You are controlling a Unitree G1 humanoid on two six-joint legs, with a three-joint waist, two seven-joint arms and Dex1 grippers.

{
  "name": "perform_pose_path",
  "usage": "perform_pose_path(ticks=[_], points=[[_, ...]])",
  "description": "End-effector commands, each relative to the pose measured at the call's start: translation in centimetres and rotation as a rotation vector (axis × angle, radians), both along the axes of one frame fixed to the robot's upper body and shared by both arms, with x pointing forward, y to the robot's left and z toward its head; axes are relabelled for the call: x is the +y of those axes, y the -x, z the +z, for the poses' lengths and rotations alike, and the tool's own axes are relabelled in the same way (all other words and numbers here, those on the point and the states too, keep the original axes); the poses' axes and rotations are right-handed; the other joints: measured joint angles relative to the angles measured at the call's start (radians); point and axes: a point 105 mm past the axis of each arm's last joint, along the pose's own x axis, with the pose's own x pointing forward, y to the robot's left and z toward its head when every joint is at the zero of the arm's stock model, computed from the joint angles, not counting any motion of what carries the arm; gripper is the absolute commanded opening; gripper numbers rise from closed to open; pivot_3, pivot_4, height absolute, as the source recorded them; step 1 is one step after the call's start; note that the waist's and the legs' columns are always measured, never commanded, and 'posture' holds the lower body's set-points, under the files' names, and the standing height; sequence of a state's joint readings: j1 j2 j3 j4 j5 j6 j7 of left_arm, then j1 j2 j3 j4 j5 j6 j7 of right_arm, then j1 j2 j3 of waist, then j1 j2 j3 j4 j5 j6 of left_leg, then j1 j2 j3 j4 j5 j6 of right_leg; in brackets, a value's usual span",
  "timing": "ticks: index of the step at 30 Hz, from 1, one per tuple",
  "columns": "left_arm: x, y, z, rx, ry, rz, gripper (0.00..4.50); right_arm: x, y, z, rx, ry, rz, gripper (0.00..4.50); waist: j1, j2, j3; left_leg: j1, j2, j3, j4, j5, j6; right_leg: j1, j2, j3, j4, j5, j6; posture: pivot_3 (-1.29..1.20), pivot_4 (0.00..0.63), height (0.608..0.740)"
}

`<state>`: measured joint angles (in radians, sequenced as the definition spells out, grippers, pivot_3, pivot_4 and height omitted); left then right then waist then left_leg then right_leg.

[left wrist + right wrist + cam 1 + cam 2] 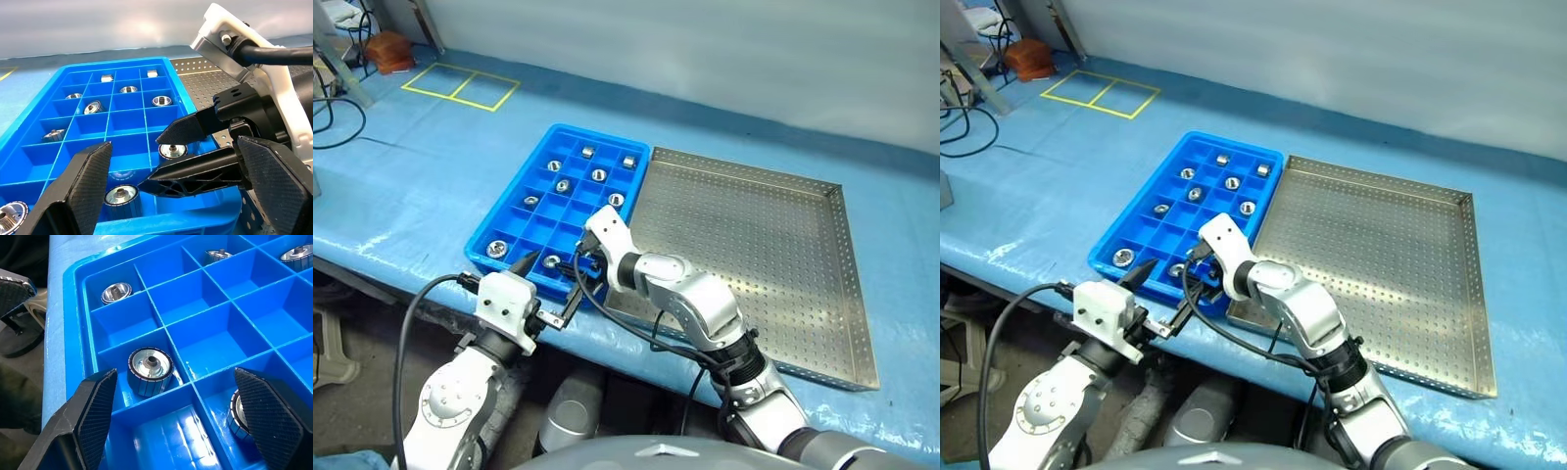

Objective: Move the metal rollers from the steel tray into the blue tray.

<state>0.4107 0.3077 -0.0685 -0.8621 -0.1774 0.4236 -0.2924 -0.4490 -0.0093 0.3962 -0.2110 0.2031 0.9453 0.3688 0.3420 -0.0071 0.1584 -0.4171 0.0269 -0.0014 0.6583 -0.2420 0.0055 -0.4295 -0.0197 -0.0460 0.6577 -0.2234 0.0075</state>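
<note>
The blue tray (pixel 525 223) lies on the table with several metal rollers (pixel 598 175) resting one to a compartment. To its right the steel tray (pixel 773 245) shows a bare perforated floor wherever my right arm does not cover it. My right gripper (pixel 174 375) hovers open over the blue tray's near corner with nothing between its fingers. One roller (pixel 150 369) sits in the compartment just below it, and another (pixel 237 417) is half hidden behind a finger. My left gripper (pixel 546 286) stands open and empty at the tray's front edge, close beside the right gripper.
The table's front edge runs just in front of both trays. Yellow tape squares (pixel 460 86) mark the blue table cover at the back left. Black cables (pixel 337 122) and a brown object (pixel 389 49) lie at the far left.
</note>
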Motion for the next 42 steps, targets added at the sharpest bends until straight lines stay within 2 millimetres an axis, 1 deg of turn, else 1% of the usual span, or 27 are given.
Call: perform_pose_path(ticks=[1, 18, 42], points=[[-0.29, 0.19, 0.32, -0.008, 0.002, -0.022, 4.50, 0.19, 0.29, 0.72, -0.021, -0.032, 0.000, 4.03, -0.002, 0.000, 0.000, 0.000, 0.000, 0.000, 0.000, 0.000, 0.000, 0.000, 0.000, 0.000, 0.000, 0.000, 0.000, 0.42, 0.150, 0.740], [-0.41, 0.25, 0.32, -0.012, -0.008, -0.030, 4.50, 0.19, 0.75, 0.63, -0.022, -0.040, 0.004, 4.03, -0.006, 0.000, 0.000, 0.000, 0.000, 0.000, 0.000, 0.000, 0.000, 0.000, 0.000, 0.000, 0.000, 0.000, 0.000, 0.45, 0.150, 0.740], [-1.01, -0.03, 0.17, -0.008, 0.004, -0.048, 4.50, -0.15, 0.31, 0.85, -0.033, -0.042, -0.016, 4.03, -0.005, 0.000, 0.000, 0.000, 0.000, 0.000, 0.000, 0.000, 0.000, 0.000, 0.000, 0.000, 0.000, 0.000, 0.000, 0.45, 0.150, 0.740]])
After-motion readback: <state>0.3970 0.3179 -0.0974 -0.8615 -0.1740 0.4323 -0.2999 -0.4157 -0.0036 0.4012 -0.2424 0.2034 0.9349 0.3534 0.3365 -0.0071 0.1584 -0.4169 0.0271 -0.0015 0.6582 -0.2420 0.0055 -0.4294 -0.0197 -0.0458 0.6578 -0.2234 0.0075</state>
